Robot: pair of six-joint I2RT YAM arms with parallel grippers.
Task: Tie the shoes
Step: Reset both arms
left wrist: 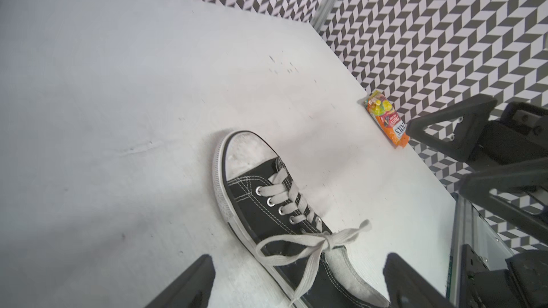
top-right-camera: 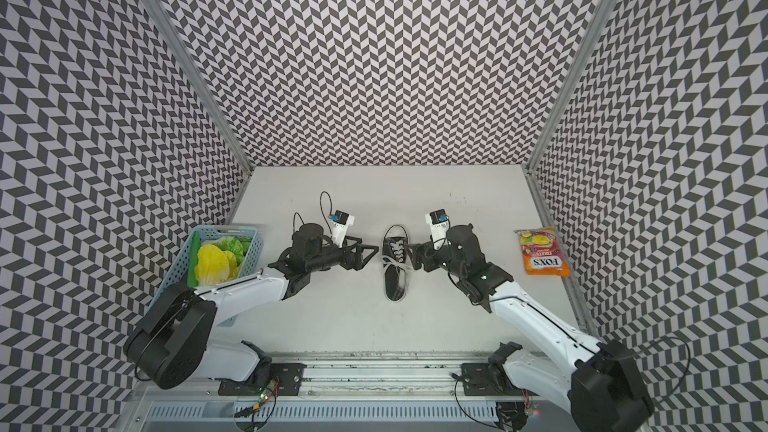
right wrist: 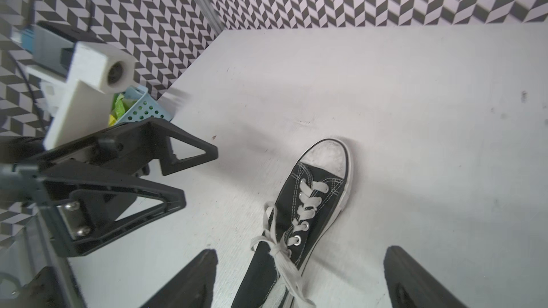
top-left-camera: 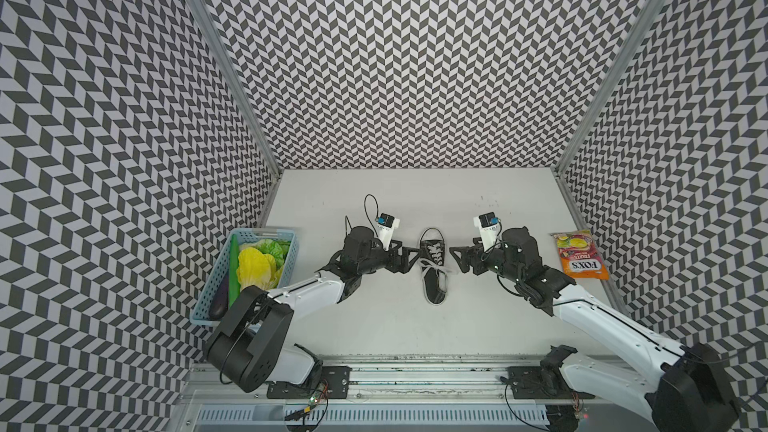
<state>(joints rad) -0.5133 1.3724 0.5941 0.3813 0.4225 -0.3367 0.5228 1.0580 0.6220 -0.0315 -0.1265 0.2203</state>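
Where the orange bag [top-left-camera: 579, 254] reads "FOX'S FRUITS", I see my left gripper [top-left-camera: 410, 259] and right gripper [top-left-camera: 455, 260] spread wide, gripping nothing, either side of the black sneaker [top-left-camera: 433, 284] lying mid-table [top-left-camera: 374, 326].

Shoe [top-left-camera: 434, 272] lies between basket [top-left-camera: 266, 233] and candy bag [top-left-camera: 579, 254].

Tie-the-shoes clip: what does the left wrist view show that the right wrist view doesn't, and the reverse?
Left wrist only: the candy bag and the right gripper, jaws apart.
Right wrist only: the basket and the left gripper, jaws apart, with its wrist camera.
Both: the sneaker with its white laces on the table, plus each camera's own fingertips, wide apart and holding nothing.
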